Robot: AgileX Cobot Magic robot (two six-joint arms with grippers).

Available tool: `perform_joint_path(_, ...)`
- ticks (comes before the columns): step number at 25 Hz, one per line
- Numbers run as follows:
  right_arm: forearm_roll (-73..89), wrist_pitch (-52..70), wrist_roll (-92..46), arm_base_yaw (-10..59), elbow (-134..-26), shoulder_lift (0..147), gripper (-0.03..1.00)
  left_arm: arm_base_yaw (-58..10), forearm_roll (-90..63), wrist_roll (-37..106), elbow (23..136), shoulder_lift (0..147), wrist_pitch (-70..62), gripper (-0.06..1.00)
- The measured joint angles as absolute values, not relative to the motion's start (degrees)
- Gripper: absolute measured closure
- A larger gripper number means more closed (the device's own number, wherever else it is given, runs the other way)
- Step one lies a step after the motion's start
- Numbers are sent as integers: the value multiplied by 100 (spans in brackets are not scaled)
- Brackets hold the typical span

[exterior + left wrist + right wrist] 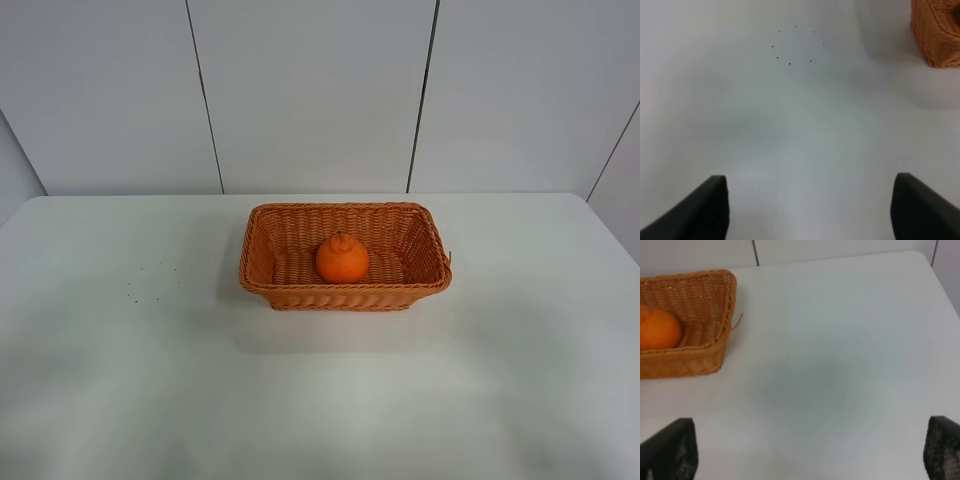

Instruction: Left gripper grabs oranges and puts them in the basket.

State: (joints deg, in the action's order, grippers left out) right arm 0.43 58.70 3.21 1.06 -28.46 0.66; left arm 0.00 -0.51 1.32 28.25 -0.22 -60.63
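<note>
The orange sits inside the woven wicker basket at the middle of the white table, resting on the basket's floor. In the right wrist view the orange shows at the picture's left edge. A corner of the basket shows in the left wrist view. My left gripper is open and empty over bare table, well away from the basket. My right gripper is open and empty too, beside the basket. Neither arm shows in the exterior high view.
The white table reaches a grey panelled wall at the back. A few small dark specks lie on the table left of the basket, and also show in the left wrist view.
</note>
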Motion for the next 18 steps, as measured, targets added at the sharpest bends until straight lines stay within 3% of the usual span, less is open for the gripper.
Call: perform_joint_path(18,43,5870,321,106,-2846,66,27,0,-51,132,2825,-22,-6063,17)
